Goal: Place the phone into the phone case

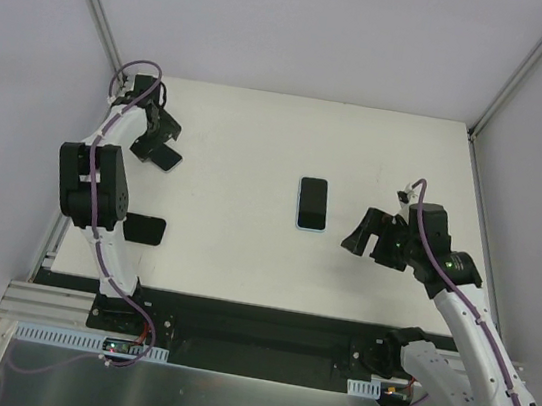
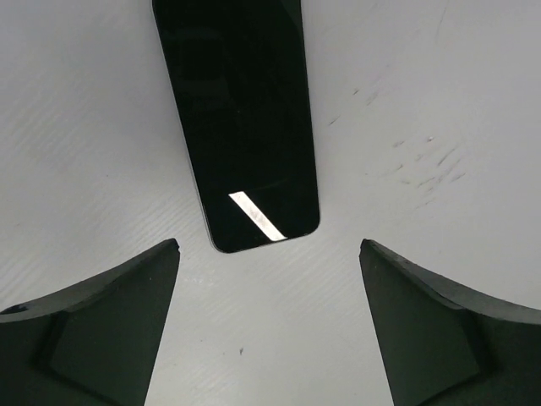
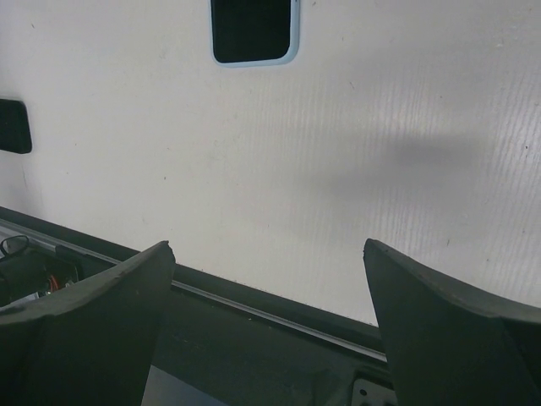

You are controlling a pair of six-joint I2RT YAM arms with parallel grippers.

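Since the left gripper hangs with its jaws spread wide and nothing between them, the step in hand looks like the reach for the phone, with no grasp made yet. Its wrist view shows the glossy black slab-shaped phone lying flat on the white desk. The phone's rounded near end sits just ahead of the fingertips, a little left of the gap's middle and slightly skewed. Overhead, that seems to put it close to the left edge, toward the far-left corner, partly hidden under the gripper.

Nearer the near-left corner lies a second flat black rectangle, partly behind the arm; what it is I cannot tell. Around the desk's middle, well apart from both arms, rests the rectangular phone case, pale blue at the rim and dark inside. Toward the right edge the right gripper hovers wide open and empty, short of the case.

The next move probably calls for lowering the left jaws astride the phone's long edges, squared to its skew, then carrying it rightward to the case.
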